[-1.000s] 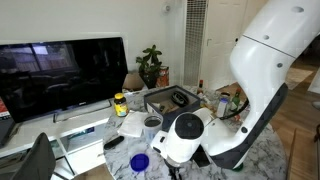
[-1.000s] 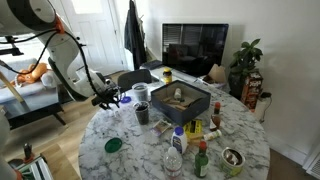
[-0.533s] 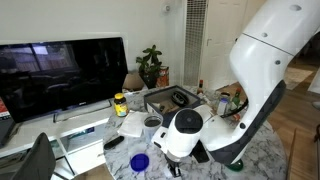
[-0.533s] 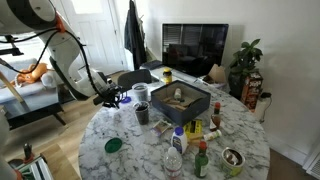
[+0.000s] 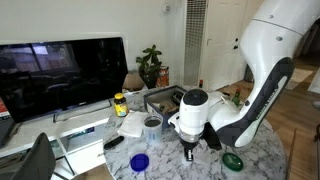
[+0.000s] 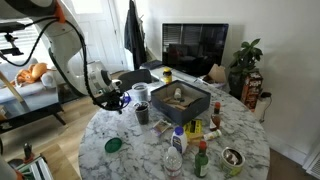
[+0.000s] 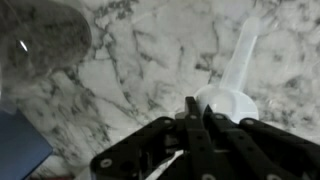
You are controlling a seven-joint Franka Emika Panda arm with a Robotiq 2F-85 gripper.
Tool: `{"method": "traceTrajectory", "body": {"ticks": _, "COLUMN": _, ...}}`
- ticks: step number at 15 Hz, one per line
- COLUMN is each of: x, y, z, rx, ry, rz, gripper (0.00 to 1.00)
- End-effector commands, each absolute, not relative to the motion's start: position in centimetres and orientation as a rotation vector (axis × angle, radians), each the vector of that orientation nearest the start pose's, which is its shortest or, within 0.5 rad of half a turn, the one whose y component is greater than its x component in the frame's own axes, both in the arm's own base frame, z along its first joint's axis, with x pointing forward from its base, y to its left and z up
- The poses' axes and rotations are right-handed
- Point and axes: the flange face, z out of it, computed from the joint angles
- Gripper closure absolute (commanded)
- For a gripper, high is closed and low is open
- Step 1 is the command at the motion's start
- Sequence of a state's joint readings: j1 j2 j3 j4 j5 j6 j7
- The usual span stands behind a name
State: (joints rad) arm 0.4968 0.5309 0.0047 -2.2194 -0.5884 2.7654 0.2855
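In the wrist view my gripper hangs low over the marble tabletop, its black fingers drawn together. They pinch the near rim of a white plastic spoon, whose handle runs away toward the top right. The spoon's bowl lies just beyond the fingertips. A dark grey cup stands at the top left, and a blue object shows at the lower left edge. In both exterior views the gripper points down at the table near its edge; the spoon is hidden there.
On the round marble table stand a dark cup, a white mug, a dark box, several bottles and a green lid. A blue lid and the green lid lie near the arm. A television stands behind.
The fingers have drawn together over the last second. The wrist and forearm have swung to the right in an exterior view, and the gripper now points down at a slight tilt.
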Motion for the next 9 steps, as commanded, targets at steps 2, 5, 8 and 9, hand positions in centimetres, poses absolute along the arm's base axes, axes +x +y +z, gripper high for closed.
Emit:
{"method": "traceTrajectory", "body": {"ticks": 2, "x": 44.2, "y": 25.4, "z": 13.7, "rx": -3.160, "ry": -1.070, "rz": 0.058, "gripper": 0.99}}
{"method": "traceTrajectory", "body": {"ticks": 5, "x": 43.9, "y": 24.4, "z": 13.3, "rx": -3.199, "ry": -0.988, "rz": 0.144, "gripper": 0.99}}
{"method": "traceTrajectory", "body": {"ticks": 8, "x": 44.1, "y": 24.2, "z": 12.6, "rx": -3.210, "ry": -0.955, "rz": 0.171, "gripper": 0.99}}
{"method": "traceTrajectory", "body": {"ticks": 9, "x": 44.0, "y": 24.2, "z": 12.3, "rx": -3.206, "ry": -0.951, "rz": 0.173, "gripper": 0.99}}
